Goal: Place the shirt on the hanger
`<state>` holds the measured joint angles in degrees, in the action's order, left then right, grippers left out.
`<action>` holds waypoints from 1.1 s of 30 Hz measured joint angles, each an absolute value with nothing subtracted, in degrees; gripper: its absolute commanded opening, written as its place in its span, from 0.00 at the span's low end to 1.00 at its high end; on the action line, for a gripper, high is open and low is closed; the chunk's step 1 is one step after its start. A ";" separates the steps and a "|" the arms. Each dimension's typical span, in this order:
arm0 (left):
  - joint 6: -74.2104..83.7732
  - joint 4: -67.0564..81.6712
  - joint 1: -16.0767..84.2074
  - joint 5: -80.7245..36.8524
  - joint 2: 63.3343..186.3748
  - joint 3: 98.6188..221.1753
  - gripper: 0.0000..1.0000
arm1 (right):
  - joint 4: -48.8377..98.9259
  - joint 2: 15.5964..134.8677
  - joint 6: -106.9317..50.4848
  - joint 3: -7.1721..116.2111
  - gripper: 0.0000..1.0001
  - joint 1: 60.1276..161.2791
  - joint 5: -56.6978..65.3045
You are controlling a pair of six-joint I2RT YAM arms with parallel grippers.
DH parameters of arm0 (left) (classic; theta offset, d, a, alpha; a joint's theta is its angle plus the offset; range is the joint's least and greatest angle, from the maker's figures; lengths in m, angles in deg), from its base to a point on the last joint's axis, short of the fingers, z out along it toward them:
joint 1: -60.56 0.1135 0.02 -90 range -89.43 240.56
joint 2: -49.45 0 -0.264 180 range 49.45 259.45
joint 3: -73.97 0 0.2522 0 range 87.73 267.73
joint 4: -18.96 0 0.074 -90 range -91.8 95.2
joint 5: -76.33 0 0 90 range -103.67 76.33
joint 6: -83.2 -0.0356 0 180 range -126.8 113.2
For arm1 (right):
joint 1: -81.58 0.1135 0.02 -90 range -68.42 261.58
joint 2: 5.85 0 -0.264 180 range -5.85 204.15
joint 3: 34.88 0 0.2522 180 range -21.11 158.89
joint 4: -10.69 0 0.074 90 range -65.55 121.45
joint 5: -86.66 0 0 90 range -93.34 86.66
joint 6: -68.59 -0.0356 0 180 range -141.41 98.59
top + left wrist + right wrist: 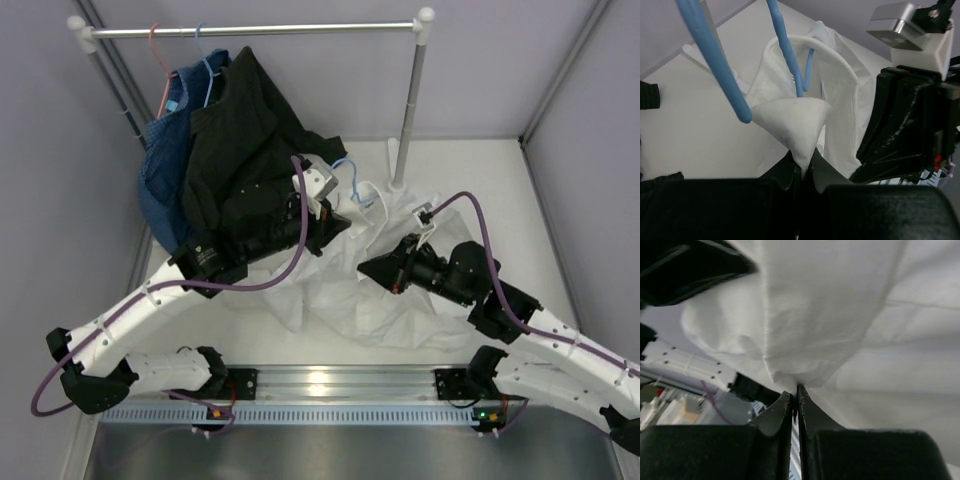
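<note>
The white shirt (372, 292) lies crumpled on the table between my two arms. The light-blue wire hanger (344, 172) pokes up from its top edge, next to the left wrist. In the left wrist view the hanger's (716, 62) blue wires run down into the shirt's (842, 95) open collar. My left gripper (804, 169) is shut on a pointed fold of that collar fabric. In the top view the left gripper (343, 222) sits at the shirt's upper left. My right gripper (363, 268) is at the shirt's middle and, in its wrist view (796, 391), is shut on a bunch of shirt (840, 315) cloth.
A clothes rail (250, 30) spans the back, with its post (408, 110) standing at the right. A black garment (240, 150) and a blue denim one (163, 175) hang from it on the left. A pink hanger (157, 60) hooks there too. Grey walls close in both sides.
</note>
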<state>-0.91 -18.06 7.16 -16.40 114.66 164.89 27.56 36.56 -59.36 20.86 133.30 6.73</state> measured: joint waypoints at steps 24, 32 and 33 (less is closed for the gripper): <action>-12.86 -16.64 7.64 -38.65 113.63 160.19 0.00 | 60.35 24.94 -38.07 47.70 0.77 133.85 -4.24; -13.98 -17.10 7.64 -54.91 114.99 159.82 0.00 | 61.22 37.85 -29.03 53.54 0.72 133.87 8.00; -14.04 -17.10 7.64 -56.26 115.03 159.82 0.00 | 61.07 38.73 -28.41 53.52 0.72 133.87 9.55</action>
<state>-14.04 -17.10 7.64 -56.26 115.03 159.82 61.07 38.73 -28.41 53.52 133.87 9.55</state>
